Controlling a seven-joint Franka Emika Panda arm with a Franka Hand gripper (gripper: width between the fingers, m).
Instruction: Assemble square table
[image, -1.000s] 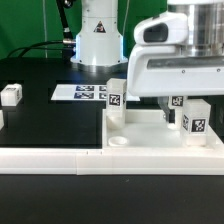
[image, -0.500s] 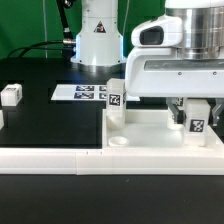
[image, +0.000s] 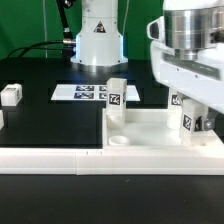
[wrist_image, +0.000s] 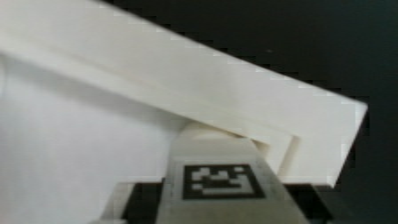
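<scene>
1. White tabletop (image: 150, 132): flat on the black table (image: 50, 120), front edge against the L-shaped rail (image: 50, 155).
2. Narrow-set gripper (image: 192, 118) clamped on the held leg (image: 190, 126), at the tabletop's end on the exterior view's right. Tag faces the wrist view.
3. Elsewhere, two other legs (image: 115, 95) standing at the far corners and a fourth leg (image: 11, 95) loose, well apart.
4. Judged step: screwing in the held leg. Square it upright, keep turning to screw it into its socket (hidden here), then release to re-grip.
5. Risk: tilt, binding in the socket.
</scene>
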